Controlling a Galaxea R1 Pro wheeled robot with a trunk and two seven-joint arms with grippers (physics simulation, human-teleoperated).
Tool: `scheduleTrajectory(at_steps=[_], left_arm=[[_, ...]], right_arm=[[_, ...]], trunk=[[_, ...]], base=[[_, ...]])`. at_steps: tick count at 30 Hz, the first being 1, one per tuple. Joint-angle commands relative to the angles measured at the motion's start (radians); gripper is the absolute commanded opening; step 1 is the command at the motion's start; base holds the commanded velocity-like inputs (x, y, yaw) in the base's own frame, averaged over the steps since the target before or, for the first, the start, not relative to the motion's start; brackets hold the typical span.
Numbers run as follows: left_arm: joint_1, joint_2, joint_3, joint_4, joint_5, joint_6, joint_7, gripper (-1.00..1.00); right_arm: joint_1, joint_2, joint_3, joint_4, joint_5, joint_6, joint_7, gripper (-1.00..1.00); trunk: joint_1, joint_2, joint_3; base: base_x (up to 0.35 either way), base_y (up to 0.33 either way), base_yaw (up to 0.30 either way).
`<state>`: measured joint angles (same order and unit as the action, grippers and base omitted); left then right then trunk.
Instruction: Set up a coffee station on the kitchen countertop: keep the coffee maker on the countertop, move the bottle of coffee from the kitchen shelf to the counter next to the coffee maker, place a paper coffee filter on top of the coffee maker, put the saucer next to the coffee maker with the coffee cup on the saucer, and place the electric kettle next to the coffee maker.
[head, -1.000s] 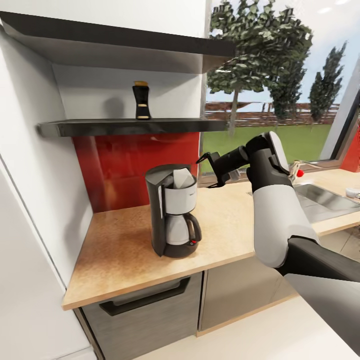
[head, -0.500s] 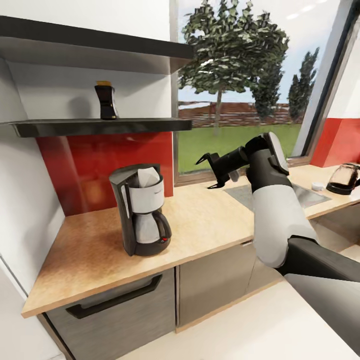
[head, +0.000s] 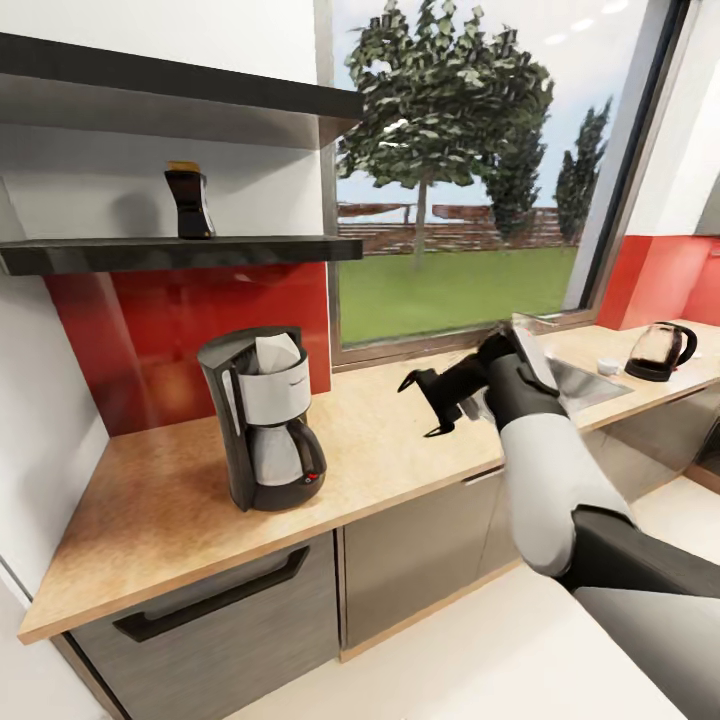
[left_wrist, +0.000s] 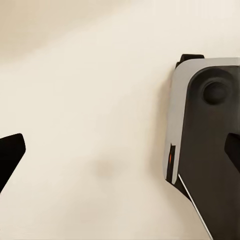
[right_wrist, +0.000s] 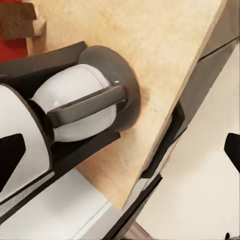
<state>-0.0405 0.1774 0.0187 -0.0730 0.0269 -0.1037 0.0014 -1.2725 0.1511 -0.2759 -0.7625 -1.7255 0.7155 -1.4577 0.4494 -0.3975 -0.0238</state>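
Head view had the right gripper (head: 432, 405) hanging above the kitchen countertop (head: 390, 440), its two black fingers spread wide with nothing between them. It pointed toward the coffee maker (head: 262, 420) but stood well apart from it. Behind it the right arm (head: 545, 470) reached forward from the lower right corner, white forearm bent at a dark elbow.

Right wrist view looked down on what the head camera saw from the side: the carafe (right_wrist: 75, 112) with its black handle and red switch, the counter's edge and the grey drawer front (right_wrist: 172, 135). Both fingertips sat at the picture's edges, far apart.

Left wrist view showed the left gripper's fingertips (left_wrist: 10, 155) likewise wide apart and empty, over pale floor beside a grey-and-white part of the robot (left_wrist: 207, 145).

A white paper coffee filter (head: 275, 352) sat in the coffee maker's top. The bottle of coffee (head: 188, 202) stood on the kitchen shelf (head: 180, 253). The electric kettle (head: 658, 351) stood far along the counter, past the sink (head: 580, 380).
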Motion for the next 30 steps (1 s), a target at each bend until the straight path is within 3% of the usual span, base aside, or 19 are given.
scheduleTrajectory(at_steps=[1,7,11,14,23,26,27,30], left_arm=[[-0.001,0.0,0.001,0.001,0.003,-0.003,0.0,1.0],[-0.001,-0.001,0.001,0.001,0.001,-0.004,0.0,1.0],[-0.001,-0.002,0.0,0.001,0.001,-0.003,0.0,1.0],[-0.001,-0.003,-0.001,0.0,0.001,-0.002,0.0,1.0],[-0.001,-0.006,-0.002,0.0,0.001,0.005,0.0,1.0],[-0.001,-0.007,-0.001,0.0,0.002,0.006,0.001,1.0],[-0.001,-0.007,-0.001,0.0,0.002,0.006,0.001,1.0],[-0.001,-0.007,0.001,0.0,0.002,0.003,0.001,1.0]], right_arm=[[0.019,-0.008,-0.005,0.001,0.008,0.011,-0.008,1.0],[0.166,-0.052,-0.004,0.04,0.078,0.041,-0.007,1.0],[0.252,-0.07,-0.003,0.103,0.207,0.133,-0.004,1.0],[0.3,-0.072,-0.004,0.118,0.291,0.16,-0.003,1.0],[0.429,-0.082,-0.003,0.125,0.436,0.177,-0.003,1.0],[0.487,-0.083,-0.003,0.126,0.539,0.177,0.001,1.0],[0.498,-0.083,-0.003,0.127,0.556,0.177,0.005,1.0],[0.552,-0.083,-0.001,0.129,0.646,0.177,0.095,1.0]], trunk=[[0.001,-0.003,-0.002],[0.001,-0.003,-0.002],[0.001,-0.003,-0.002],[0.001,-0.003,-0.002],[0.001,-0.003,-0.002],[0.001,-0.003,-0.002],[0.001,-0.003,-0.002],[0.001,-0.003,-0.002]], base=[[-0.001,0.0,-0.003],[0.0,0.0,-0.001],[0.0,0.0,0.0],[0.0,0.0,0.0],[0.0,0.0,0.0],[0.0,0.0,0.0],[0.0,0.0,0.0],[0.0,0.0,0.0]])
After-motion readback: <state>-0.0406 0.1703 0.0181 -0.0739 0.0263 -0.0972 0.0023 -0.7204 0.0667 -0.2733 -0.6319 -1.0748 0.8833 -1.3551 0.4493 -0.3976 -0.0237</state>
